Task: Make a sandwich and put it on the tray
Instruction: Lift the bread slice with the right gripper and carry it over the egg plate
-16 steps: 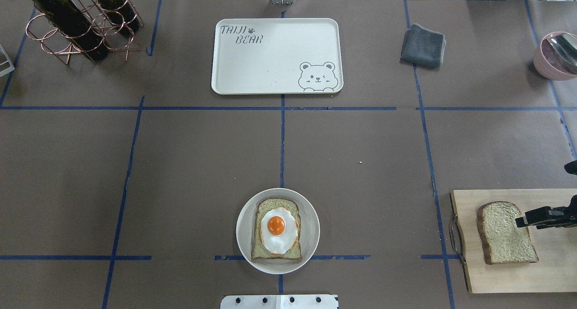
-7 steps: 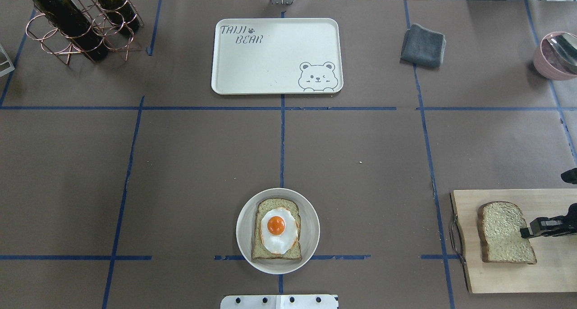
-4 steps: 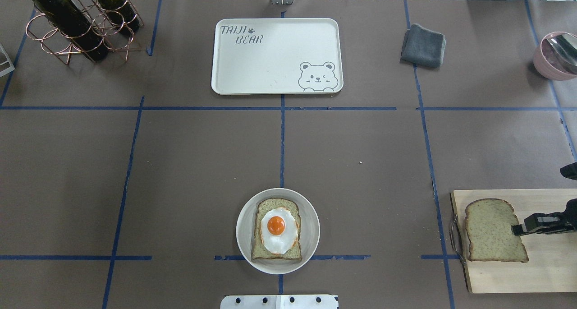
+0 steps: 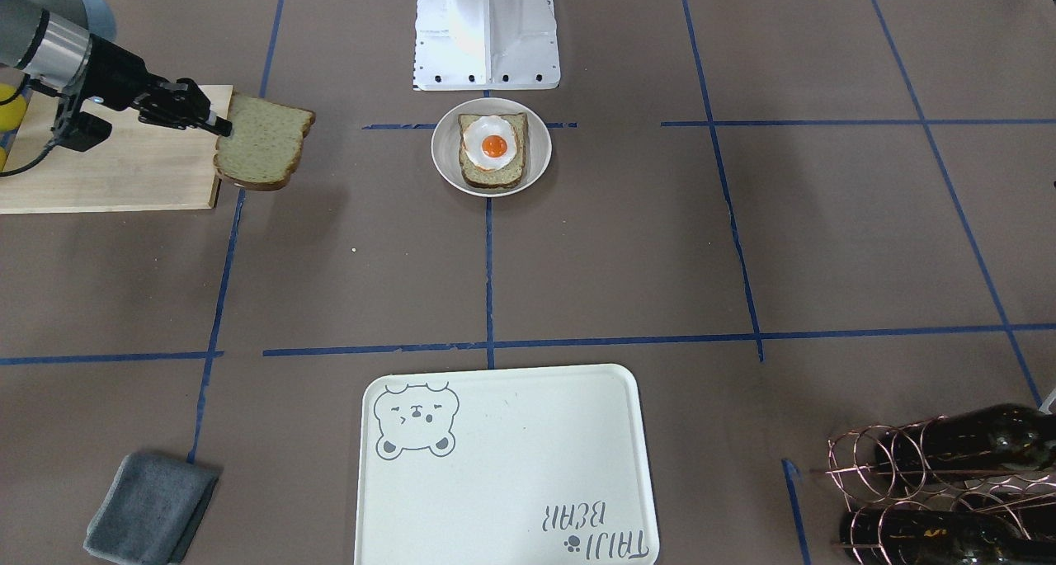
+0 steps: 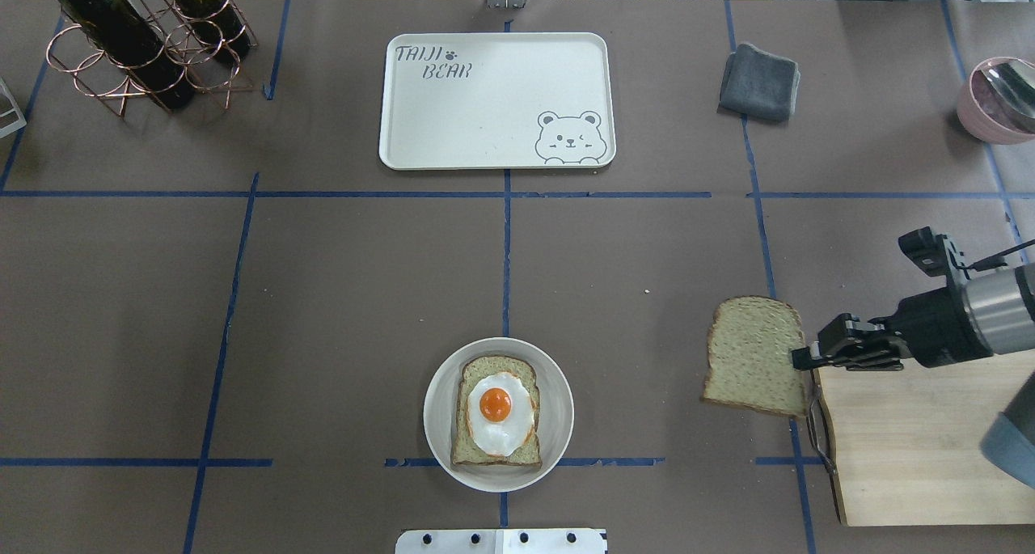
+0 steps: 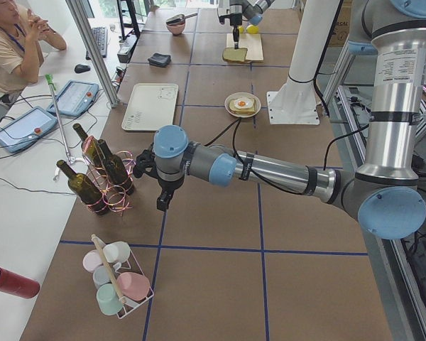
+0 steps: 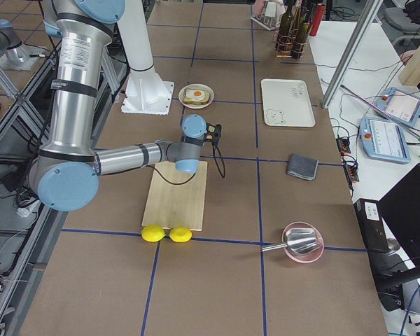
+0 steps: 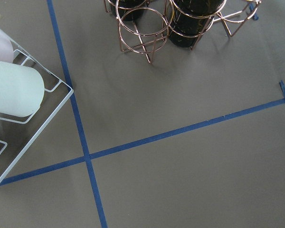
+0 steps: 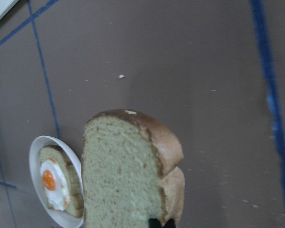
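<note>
Tan speckled top slice (image 5: 754,356) hangs from the R gripper (image 5: 800,358), jaws pinched shut on its edge only. It's lifted just past the cutting board (image 5: 914,449) and well apart from the plate (image 5: 559,392), where the btm slice (image 5: 471,450) + egg (image 5: 500,416) lie. The tray (image 5: 485,117) sits at the table's far side. Risks, IMO: w/ an edge-only grip the slice may sag, pivot or slip out; an off-centre drop could shove the egg. L gripper (image 6: 163,202): open.
</note>
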Motion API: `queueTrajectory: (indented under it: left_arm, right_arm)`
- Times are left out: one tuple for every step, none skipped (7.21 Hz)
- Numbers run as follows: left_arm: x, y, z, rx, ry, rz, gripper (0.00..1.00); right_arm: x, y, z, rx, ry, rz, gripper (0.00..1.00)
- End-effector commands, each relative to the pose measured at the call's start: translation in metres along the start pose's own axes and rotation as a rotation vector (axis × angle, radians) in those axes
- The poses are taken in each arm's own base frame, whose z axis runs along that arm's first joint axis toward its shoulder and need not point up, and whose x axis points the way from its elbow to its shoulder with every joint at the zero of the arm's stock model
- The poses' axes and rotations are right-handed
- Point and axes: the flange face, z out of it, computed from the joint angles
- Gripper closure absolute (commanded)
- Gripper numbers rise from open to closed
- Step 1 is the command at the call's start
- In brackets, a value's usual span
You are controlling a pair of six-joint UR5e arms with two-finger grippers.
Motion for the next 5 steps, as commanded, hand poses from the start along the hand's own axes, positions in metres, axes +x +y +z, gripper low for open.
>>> queueTrajectory:
  left_arm:
    - [-0.001, 0.0, 0.001, -0.002, 0.001, -0.001, 0.0]
    - [0.0, 0.0, 0.001, -0.003, 0.002, 0.0, 0.0]
    - [-0.002, 0.001, 0.003, -0.006, 0.002, -0.002, 0.0]
    - [-0.001, 0.0, 0.002, -0.004, 0.002, 0.001, 0.0]
    - [0.0, 0.0, 0.001, -0.002, 0.002, 0.002, 0.0]
  right_arm:
    - [-0.093, 0.002, 0.087, -0.036, -0.103, 0.039, 1.0]
    - [-0.117, 0.016, 0.131, -0.003, -0.105, 0.047, 1.0]
    - [-0.14, 0.036, 0.168, 0.018, -0.11, 0.048, 1.0]
    - [-0.157, 0.053, 0.195, 0.027, -0.093, 0.056, 1.0]
    - [-0.156, 0.065, 0.213, 0.009, -0.069, 0.063, 1.0]
